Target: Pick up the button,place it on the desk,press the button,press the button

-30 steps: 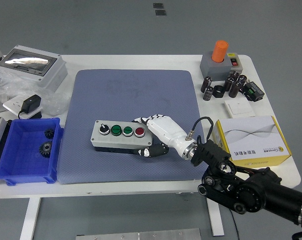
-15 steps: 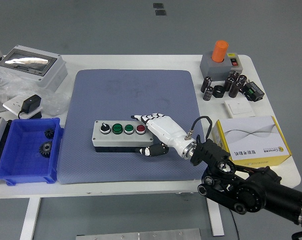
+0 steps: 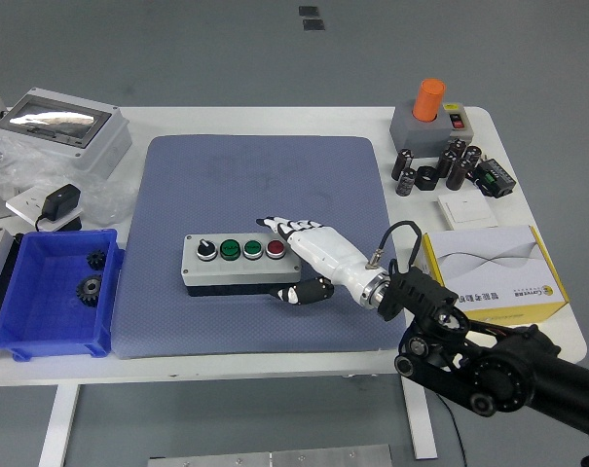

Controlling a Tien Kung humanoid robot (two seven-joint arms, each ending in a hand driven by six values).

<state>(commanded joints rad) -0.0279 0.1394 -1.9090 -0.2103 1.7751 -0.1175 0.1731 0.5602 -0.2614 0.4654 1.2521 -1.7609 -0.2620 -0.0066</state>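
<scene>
The button box (image 3: 238,260) is a grey case lying flat on the blue-grey mat (image 3: 255,185); its top carries a black selector knob, two green buttons and a red button (image 3: 276,249). My right hand (image 3: 296,255), white with black tips, sits at the box's right end. Its fingers (image 3: 275,225) stretch over the far right corner and the thumb (image 3: 302,293) lies by the near right corner, loosely spread around the end of the box without clamping it. The left arm is out of view.
A blue bin (image 3: 51,292) with gears stands left of the mat. A grey enclosure (image 3: 58,129) and black adapter (image 3: 58,205) lie at the far left. At the right are a yellow-white carton (image 3: 492,273), capacitors (image 3: 450,165) and an orange-knobbed switch box (image 3: 430,119).
The button box has shifted slightly to the right on the mat. My right hand has moved a little right and its fingers have spread out further over the box's corner.
</scene>
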